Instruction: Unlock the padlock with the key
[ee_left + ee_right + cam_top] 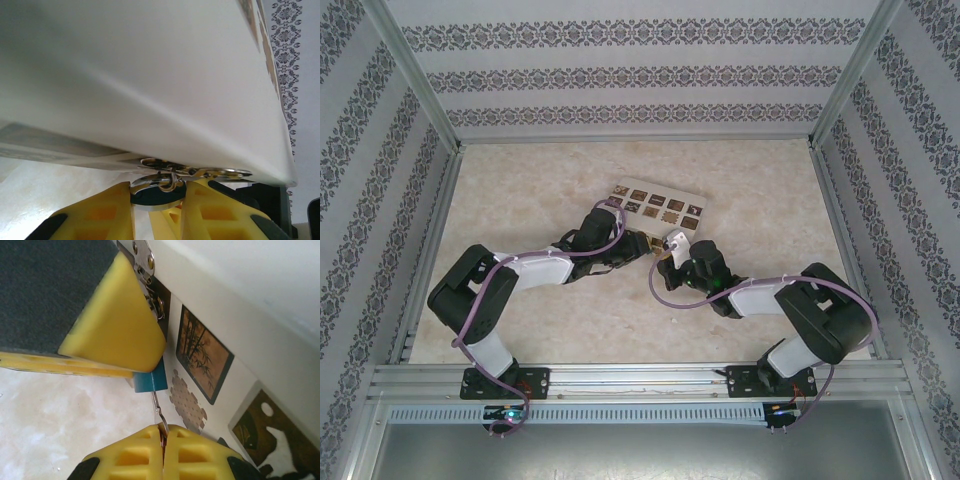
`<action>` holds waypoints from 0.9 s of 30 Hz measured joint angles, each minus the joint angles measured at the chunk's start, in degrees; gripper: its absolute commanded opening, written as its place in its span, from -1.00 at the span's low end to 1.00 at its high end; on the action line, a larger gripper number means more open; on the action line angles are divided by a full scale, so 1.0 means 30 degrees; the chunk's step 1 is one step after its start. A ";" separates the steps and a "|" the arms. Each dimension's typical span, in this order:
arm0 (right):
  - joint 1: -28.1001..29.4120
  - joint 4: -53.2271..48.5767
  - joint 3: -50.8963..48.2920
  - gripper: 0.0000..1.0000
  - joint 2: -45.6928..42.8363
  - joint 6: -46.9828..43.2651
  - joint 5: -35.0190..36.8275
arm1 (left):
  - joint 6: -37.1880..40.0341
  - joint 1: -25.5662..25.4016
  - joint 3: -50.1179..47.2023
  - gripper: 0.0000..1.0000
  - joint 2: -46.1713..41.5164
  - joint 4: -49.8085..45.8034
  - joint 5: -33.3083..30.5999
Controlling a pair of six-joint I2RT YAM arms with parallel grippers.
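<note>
While the left gripper clamps the padlock between its yellow fingers, the small blue body sits right against the patterned side of the beige box, just beside the box's metal hasp. The right gripper is pinched tight on the key, whose thin shaft meets the padlock's blue body. Both grippers meet at the box's near edge on the table.
</note>
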 measured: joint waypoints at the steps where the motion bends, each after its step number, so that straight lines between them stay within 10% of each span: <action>1: -0.0007 0.0095 0.0000 -1.00 0.0044 0.0000 -0.0036 | -0.0007 0.0015 0.0000 -0.54 0.0000 0.0000 0.0000; 27: -0.0503 -0.0510 0.2623 -1.00 0.1749 -0.0277 -0.1515 | -0.0058 0.0619 0.0160 -0.53 -0.0182 0.0284 -0.0801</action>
